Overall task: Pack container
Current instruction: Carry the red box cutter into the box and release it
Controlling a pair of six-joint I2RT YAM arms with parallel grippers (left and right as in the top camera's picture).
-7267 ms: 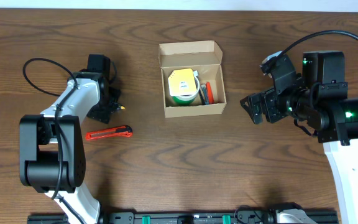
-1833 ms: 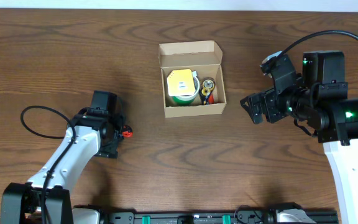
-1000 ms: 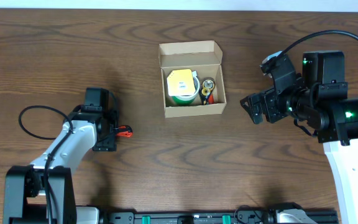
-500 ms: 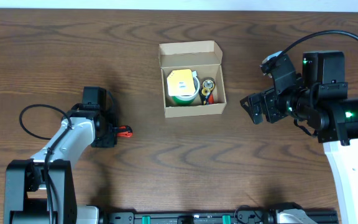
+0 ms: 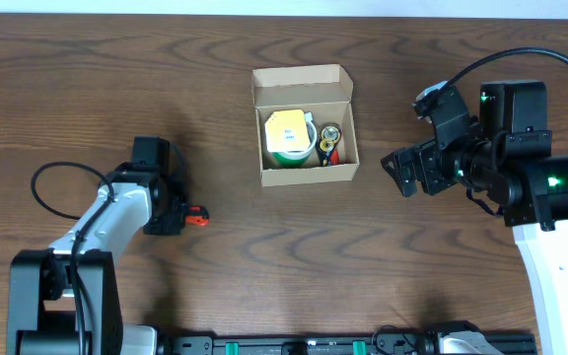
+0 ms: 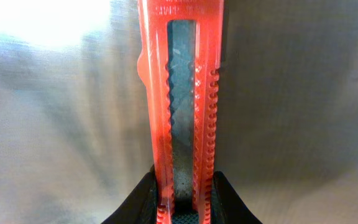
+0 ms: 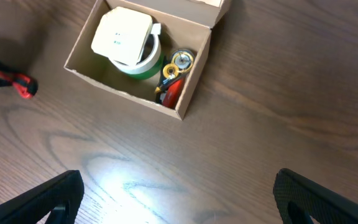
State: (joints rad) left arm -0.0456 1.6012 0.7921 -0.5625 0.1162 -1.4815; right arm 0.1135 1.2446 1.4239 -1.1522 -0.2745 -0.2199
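Observation:
The container, a tan cardboard box with its flap lid folded back, sits open at table centre; the right wrist view shows it too. Inside lie a green-and-white tape roll and small yellow and red items. My left gripper is low at the table's left, shut on a red utility knife. The jaws press on both of the knife's sides, and only its red end sticks out from above. My right gripper hangs open to the right of the box, with nothing between its fingers.
The dark wood table stretches all around the box. A black cable loops beside the left arm. The right arm's white base fills the right edge. In the right wrist view, the knife's red end shows at far left.
My left gripper has closed on the red utility knife, and the knife's red end has shifted slightly toward the table's front. The right arm has not moved.

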